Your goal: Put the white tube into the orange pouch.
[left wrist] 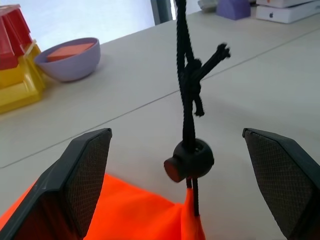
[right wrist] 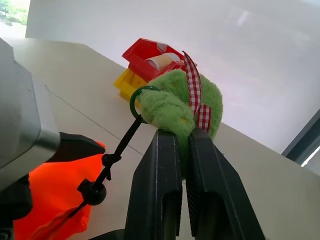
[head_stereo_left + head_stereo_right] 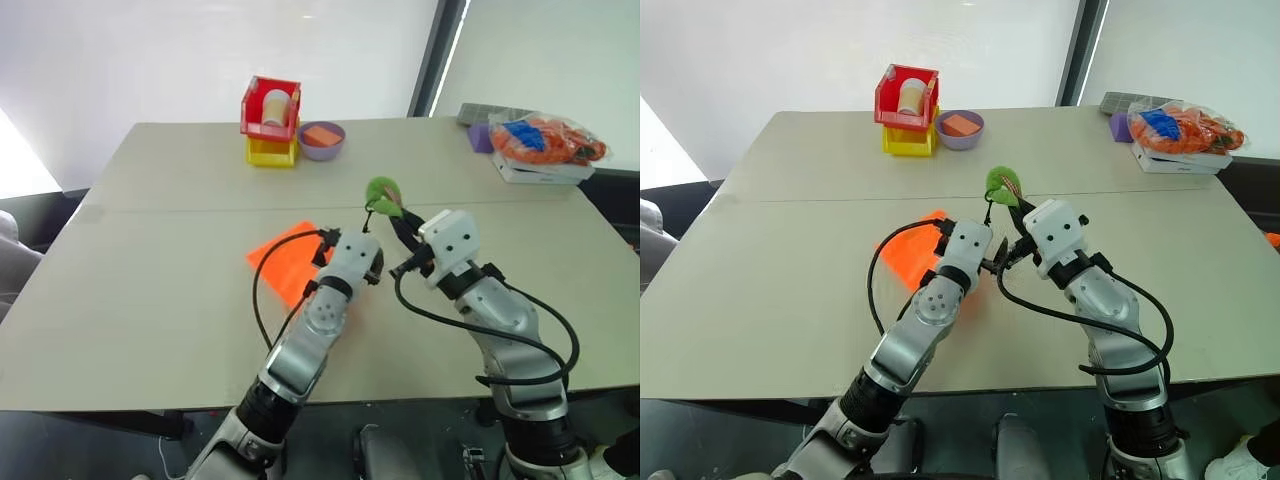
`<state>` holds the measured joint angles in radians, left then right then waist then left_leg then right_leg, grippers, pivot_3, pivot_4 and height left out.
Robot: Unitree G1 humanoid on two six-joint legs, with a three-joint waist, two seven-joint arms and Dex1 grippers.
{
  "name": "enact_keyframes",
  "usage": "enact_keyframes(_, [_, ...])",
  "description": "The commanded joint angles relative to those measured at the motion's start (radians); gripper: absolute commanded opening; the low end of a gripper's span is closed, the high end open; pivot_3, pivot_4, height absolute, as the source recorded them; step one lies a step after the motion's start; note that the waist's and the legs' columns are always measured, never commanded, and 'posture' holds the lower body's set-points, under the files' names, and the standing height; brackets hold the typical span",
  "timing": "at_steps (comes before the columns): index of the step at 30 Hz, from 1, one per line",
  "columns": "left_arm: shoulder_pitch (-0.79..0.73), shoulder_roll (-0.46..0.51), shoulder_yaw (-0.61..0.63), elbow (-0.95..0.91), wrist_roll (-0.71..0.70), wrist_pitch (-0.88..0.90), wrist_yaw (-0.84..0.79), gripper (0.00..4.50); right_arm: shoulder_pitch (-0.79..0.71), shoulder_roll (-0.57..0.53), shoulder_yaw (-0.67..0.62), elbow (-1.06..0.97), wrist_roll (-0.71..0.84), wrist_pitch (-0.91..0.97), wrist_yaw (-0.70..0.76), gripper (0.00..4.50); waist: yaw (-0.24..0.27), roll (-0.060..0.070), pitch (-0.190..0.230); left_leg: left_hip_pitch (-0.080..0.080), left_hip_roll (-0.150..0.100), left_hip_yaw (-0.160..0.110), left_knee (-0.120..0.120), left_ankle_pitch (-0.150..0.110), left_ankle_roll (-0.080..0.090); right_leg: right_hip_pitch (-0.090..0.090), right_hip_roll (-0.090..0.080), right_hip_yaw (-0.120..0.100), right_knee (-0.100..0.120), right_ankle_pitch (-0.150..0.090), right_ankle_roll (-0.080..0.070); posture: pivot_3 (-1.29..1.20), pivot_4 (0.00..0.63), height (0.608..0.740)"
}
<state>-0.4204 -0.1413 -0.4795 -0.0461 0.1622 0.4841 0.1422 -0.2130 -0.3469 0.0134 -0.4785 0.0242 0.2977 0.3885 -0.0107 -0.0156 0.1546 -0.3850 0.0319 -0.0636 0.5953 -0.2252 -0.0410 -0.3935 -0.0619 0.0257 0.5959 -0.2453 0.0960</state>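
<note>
The orange pouch (image 3: 285,260) lies on the desk (image 3: 150,290) with one corner pulled up by its cord and serves as the marker for everything else. Just beside its near-right corner sits the left gripper (image 1: 185,175), its jaws wide apart with the black cord (image 1: 186,85) and its round black toggle (image 1: 189,161) hanging between them, touching neither finger. The cord rises from the pouch's mouth to a fuzzy green tag (image 2: 175,107) with a red checked ribbon — the right gripper (image 2: 182,142) has its jaws clamped together on that tag, holding it above the desk, up and to the right of the pouch. Well beyond the pouch, at the desk's far edge, stand a red bin (image 3: 270,108) stacked on a yellow bin (image 3: 271,152) and a purple bowl (image 3: 321,141). The white tube is in the red bin.
</note>
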Motion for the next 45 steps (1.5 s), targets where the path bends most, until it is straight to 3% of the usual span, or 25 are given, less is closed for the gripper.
enact_keyframes(1, [0.007, -0.087, -0.003, 0.009, 0.004, -0.049, 0.027, 4.48, -0.013, -0.012, -0.006, -0.051, 0.008, -0.026, 0.005, 0.00, 0.000, 0.000, 0.000, 0.000, 0.000, 0.000, 0.000, 0.000, 0.000, 0.000, 0.000, 0.000, 0.000, 0.000, 0.000, 0.00, 0.150, 0.740])
enact_keyframes(12, [-0.018, -0.106, 0.010, 0.068, 0.017, -0.073, 0.045, 4.48, -0.010, -0.020, 0.007, -0.048, -0.004, -0.041, 0.006, 0.00, -0.001, 0.000, 0.000, 0.000, 0.000, 0.000, 0.000, 0.000, 0.000, -0.001, 0.000, 0.000, 0.000, 0.000, 0.000, 0.00, 0.150, 0.740])
enact_keyframes(24, [0.045, -0.106, -0.025, -0.003, 0.044, 0.005, 0.052, 4.48, -0.008, -0.026, 0.023, -0.044, -0.007, -0.052, 0.012, 0.00, 0.000, 0.000, 0.000, -0.001, 0.000, 0.000, 0.000, 0.000, 0.000, -0.001, 0.000, 0.000, 0.000, 0.000, 0.000, 0.00, 0.150, 0.740])
enact_keyframes(36, [0.091, -0.089, -0.047, -0.076, 0.031, 0.106, 0.055, 4.48, 0.007, -0.025, 0.030, -0.049, -0.005, -0.053, 0.012, 0.00, 0.000, 0.000, 0.000, -0.001, 0.000, 0.000, 0.000, 0.000, 0.000, -0.001, 0.000, 0.000, 0.000, 0.000, 0.000, 0.00, 0.150, 0.740])
enact_keyframes(45, [0.046, -0.052, -0.042, -0.075, 0.012, 0.240, -0.041, 4.48, 0.001, -0.026, 0.025, -0.040, -0.008, -0.060, 0.007, 0.00, -0.001, 0.000, 0.000, -0.001, 0.000, 0.000, 0.000, 0.000, 0.000, -0.001, 0.000, 0.000, 0.000, 0.000, 0.000, 0.00, 0.150, 0.740])
